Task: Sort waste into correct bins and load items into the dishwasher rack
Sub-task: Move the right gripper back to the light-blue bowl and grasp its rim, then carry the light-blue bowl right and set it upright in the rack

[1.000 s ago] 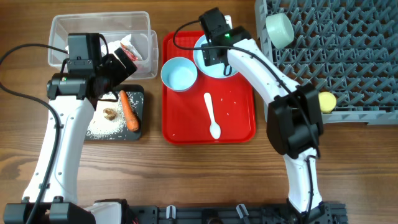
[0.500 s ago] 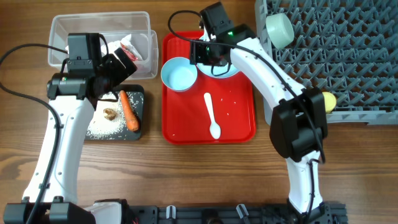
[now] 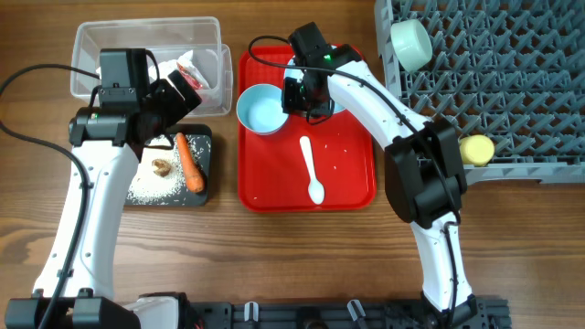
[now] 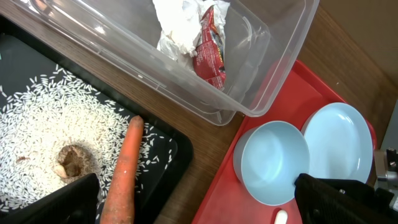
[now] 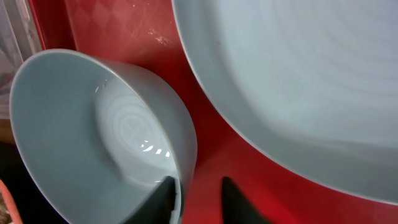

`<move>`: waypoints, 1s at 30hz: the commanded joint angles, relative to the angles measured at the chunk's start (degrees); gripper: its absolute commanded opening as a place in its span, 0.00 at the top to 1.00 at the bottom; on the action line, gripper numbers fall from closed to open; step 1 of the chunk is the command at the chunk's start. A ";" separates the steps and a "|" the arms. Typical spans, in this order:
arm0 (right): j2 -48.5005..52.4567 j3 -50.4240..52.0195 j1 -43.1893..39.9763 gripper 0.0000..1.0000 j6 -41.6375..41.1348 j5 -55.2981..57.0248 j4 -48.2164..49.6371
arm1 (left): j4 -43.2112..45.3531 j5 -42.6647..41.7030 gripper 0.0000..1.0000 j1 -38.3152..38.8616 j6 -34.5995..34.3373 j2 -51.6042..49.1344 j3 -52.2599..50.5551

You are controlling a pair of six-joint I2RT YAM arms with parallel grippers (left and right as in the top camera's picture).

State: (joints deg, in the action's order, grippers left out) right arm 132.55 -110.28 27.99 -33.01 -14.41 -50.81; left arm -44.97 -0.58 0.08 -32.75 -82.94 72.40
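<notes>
My right gripper (image 3: 294, 100) (image 5: 198, 186) has closed over the right rim of the pale-blue bowl (image 3: 263, 110) (image 5: 93, 137). One finger is inside against the wall and the other just outside it. The pale-blue plate (image 5: 298, 81) (image 4: 339, 143) lies right beside the bowl. A white spoon (image 3: 313, 169) rests lower down on the red tray. In the dishwasher rack (image 3: 512, 91) sit a mint-green bowl (image 3: 411, 43) and a yellow cup (image 3: 476, 149). My left gripper (image 3: 178, 96) (image 4: 196, 199) hangs open over the black tray (image 3: 203, 137), which holds rice (image 4: 43, 118), a carrot (image 4: 124, 168) and a brown scrap (image 4: 71, 163).
The clear tub (image 3: 101, 41) at the back left holds crumpled white paper with a red wrapper (image 3: 189, 71) (image 4: 196, 31). The flat red tray (image 3: 274, 187) lies between the black tray and the rack, with a few rice grains on it.
My right gripper has moved left from over the plate to the bowl's rim, and its jaws have narrowed from wide open. The left arm has not moved.
</notes>
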 commanded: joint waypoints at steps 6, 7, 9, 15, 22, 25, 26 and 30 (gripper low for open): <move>1.95 0.44 0.35 0.95 -0.46 -0.50 0.42 | 0.11 -0.44 0.00 -0.24 -0.72 -0.33 0.46; 1.95 0.44 0.35 0.95 -0.44 -0.48 0.42 | 0.13 -0.44 0.00 -0.24 -0.72 -0.33 0.46; 2.10 0.44 0.35 0.95 -0.61 -0.48 0.48 | 0.11 -0.44 0.00 -0.24 -0.72 -0.33 0.46; 2.78 0.44 0.50 0.87 -1.70 0.35 0.61 | 0.13 -0.44 0.00 -0.24 -0.72 -0.33 0.46; 3.30 0.44 0.57 0.93 -1.68 -0.31 0.68 | 0.13 -0.44 0.00 -0.24 -0.72 -0.33 0.46; 3.06 0.39 0.55 0.96 -1.68 -0.72 0.85 | 0.13 -0.44 0.00 -0.24 -0.72 -0.33 0.46; 2.78 0.37 0.55 0.96 -1.60 -1.20 0.90 | 0.13 -0.46 0.00 -0.24 -0.72 -0.33 0.46; -0.37 0.20 0.31 0.96 1.81 -1.05 0.85 | 0.11 -0.46 0.00 -0.24 -0.72 -0.33 0.46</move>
State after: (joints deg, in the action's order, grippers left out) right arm 134.80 -110.17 28.10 -34.00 -14.61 -50.13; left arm -44.97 -0.58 0.08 -32.75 -82.94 72.40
